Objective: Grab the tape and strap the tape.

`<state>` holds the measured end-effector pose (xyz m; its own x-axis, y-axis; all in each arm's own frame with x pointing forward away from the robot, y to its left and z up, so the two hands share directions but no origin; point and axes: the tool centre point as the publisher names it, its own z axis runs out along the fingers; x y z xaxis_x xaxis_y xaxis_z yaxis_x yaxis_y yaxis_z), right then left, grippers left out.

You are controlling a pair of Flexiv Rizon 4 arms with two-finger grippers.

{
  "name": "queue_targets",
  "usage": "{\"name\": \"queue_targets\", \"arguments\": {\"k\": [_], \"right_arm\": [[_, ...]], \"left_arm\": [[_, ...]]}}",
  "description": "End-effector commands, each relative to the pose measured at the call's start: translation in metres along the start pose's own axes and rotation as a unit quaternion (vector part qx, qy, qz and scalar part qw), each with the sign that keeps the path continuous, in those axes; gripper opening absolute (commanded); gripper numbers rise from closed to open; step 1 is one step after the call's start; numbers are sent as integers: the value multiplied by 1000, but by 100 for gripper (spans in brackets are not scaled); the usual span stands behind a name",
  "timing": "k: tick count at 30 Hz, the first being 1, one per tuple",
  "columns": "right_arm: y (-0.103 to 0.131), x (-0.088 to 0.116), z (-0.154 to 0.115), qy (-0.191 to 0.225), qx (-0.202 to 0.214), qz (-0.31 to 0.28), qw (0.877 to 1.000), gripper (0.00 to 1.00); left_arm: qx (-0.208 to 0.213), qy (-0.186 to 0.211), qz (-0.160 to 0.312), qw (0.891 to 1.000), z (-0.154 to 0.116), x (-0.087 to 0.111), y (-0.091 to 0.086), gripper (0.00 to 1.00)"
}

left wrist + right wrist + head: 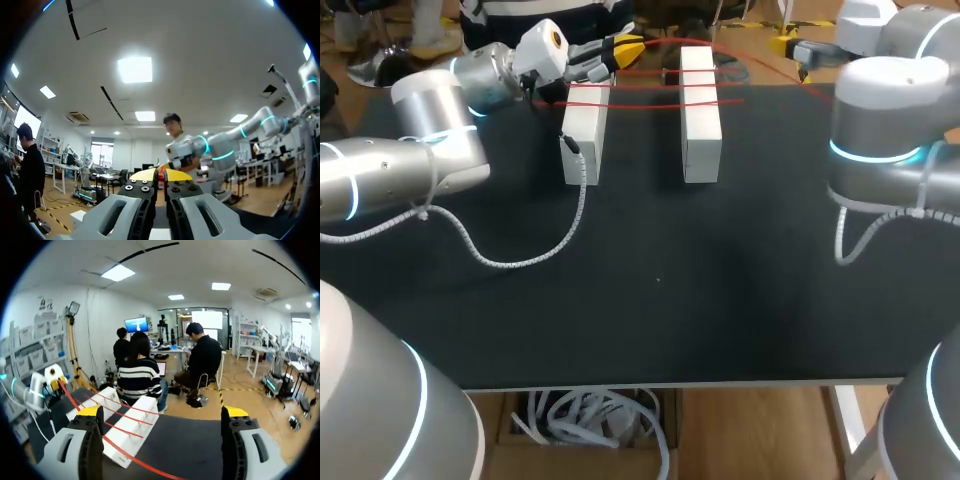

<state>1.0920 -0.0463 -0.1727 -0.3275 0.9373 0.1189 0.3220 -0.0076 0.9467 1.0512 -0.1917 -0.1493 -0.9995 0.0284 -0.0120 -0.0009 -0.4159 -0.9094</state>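
At the bench's [650,300] far left, the left gripper [620,47] pinches the red tape [655,86] between pressed-together tips, likely to keep the strands taut across the left white block [585,140] and right white block [700,125], which stand as wrapping posts near the far edge. Toward the far right corner, the right gripper [160,412] is spread wide with a strand passing ungripped between its fingers, seemingly placed to take the tape.

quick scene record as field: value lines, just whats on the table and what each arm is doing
table: black
blocks: two white, side by side
tape: red, strands strung across both blocks
left end effector: shut on tape, beyond the blocks
right end effector: open, a tape strand crossing between its fingers
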Motion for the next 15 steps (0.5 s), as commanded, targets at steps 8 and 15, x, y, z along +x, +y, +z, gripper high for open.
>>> {"name": "queue_targets", "arguments": {"k": [8,15], "right_arm": [[-14,21,-27,18,1,334,942,100],[-14,21,-27,18,1,334,942,100]], "left_arm": [[0,0,0,1000,0,0,0,0],[0,0,0,1000,0,0,0,0]]}}
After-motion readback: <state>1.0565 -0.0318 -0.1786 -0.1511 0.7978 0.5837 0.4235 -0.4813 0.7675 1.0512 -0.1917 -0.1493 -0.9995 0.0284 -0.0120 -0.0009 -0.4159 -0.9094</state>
